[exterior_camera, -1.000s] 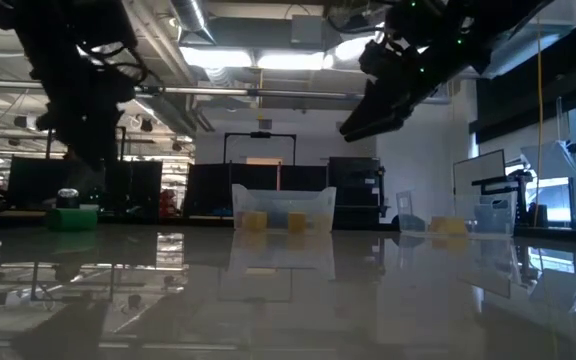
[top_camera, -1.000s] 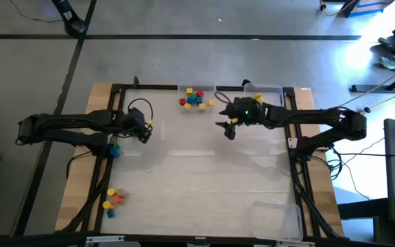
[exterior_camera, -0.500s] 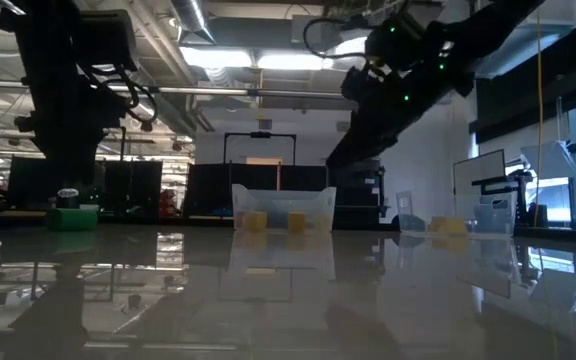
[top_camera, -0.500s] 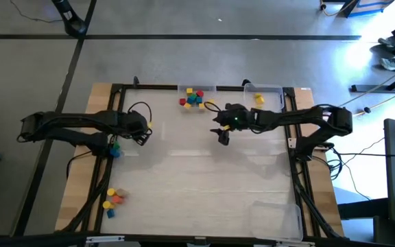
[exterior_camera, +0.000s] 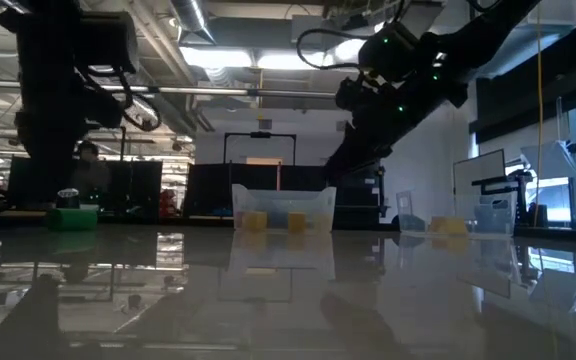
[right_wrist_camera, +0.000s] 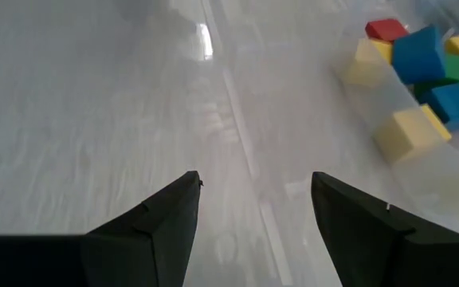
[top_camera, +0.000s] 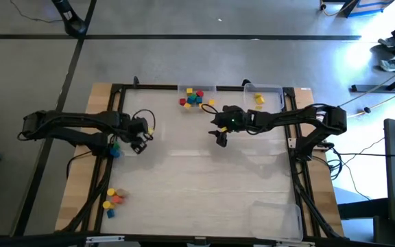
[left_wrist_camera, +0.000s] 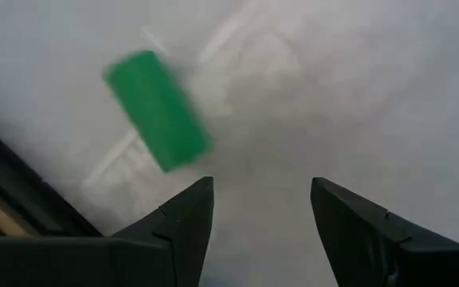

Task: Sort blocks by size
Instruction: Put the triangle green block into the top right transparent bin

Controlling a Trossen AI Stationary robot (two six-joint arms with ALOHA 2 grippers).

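A green block lies on the table just beyond my left gripper, which points down, open, with nothing between its fingers. In the high view this green block sits beside a blue one, on the table-edge side of the left gripper. Several blocks lie in a clear tray at the far edge; in the right wrist view they show as yellow, blue, red and green cubes. My right gripper hangs open above the bare table, short of that tray.
A second clear tray at the far right holds a yellow block. A few blocks lie on the white table top at the near left. Another clear tray stands at the near right. The table's middle is bare.
My right gripper has sunk toward the table and reached a little farther toward the table's left. My left gripper has tipped to point more steeply down, over the spot beside the green block. No block has moved.
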